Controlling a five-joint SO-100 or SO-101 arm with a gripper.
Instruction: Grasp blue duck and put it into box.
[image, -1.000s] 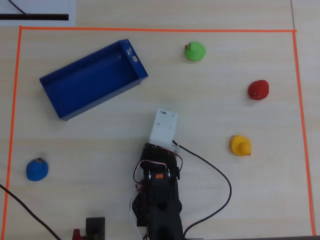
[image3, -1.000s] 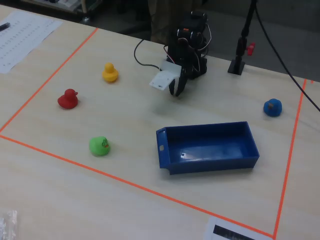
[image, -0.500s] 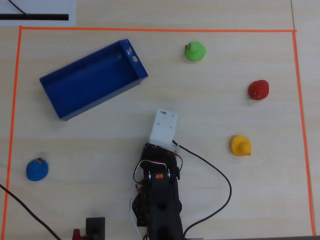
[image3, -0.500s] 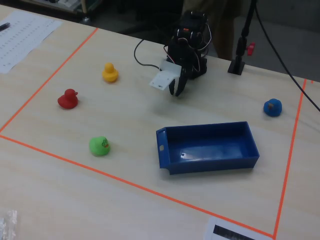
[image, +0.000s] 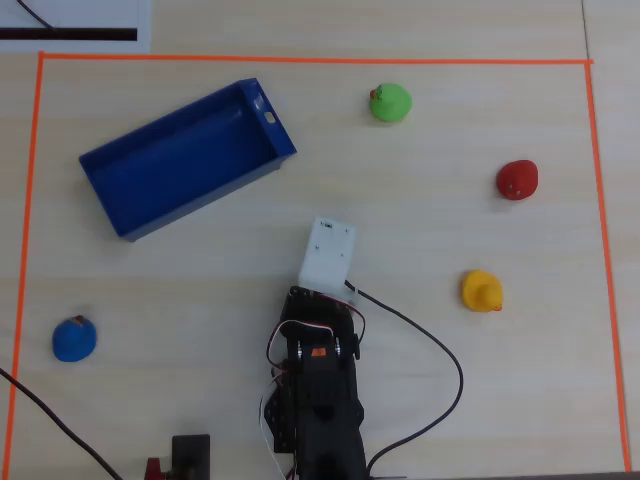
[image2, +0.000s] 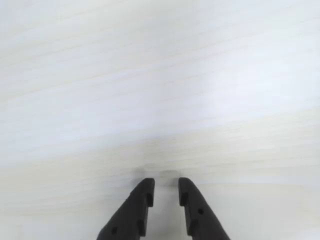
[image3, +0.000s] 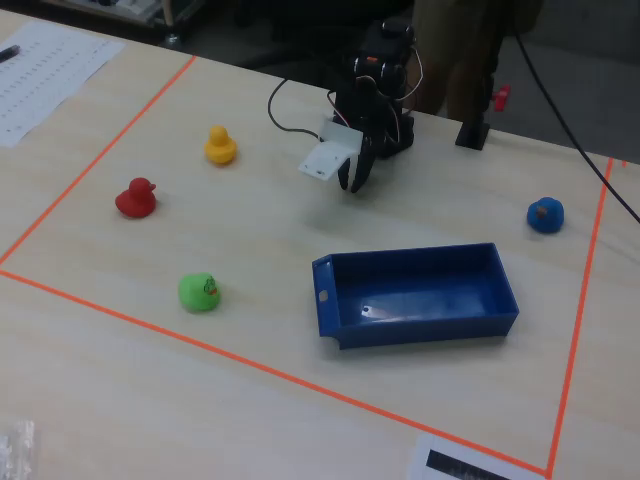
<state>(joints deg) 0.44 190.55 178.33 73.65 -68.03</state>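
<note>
The blue duck (image: 74, 338) sits near the left tape line in the overhead view and at the far right in the fixed view (image3: 545, 214). The dark-blue box (image: 180, 160) lies empty at the upper left of the overhead view and in the front middle of the fixed view (image3: 420, 328). My gripper (image2: 166, 182) hangs just above bare table, its black jaws a little apart with nothing between them. In the fixed view my gripper (image3: 350, 183) points down behind the box. In the overhead view the white wrist block (image: 328, 255) hides it. The duck is far from my gripper.
A green duck (image: 390, 103), a red duck (image: 517, 180) and a yellow duck (image: 481, 291) stand on the right in the overhead view. Orange tape (image: 300, 60) frames the work area. A black cable (image: 445, 350) loops right of the arm base.
</note>
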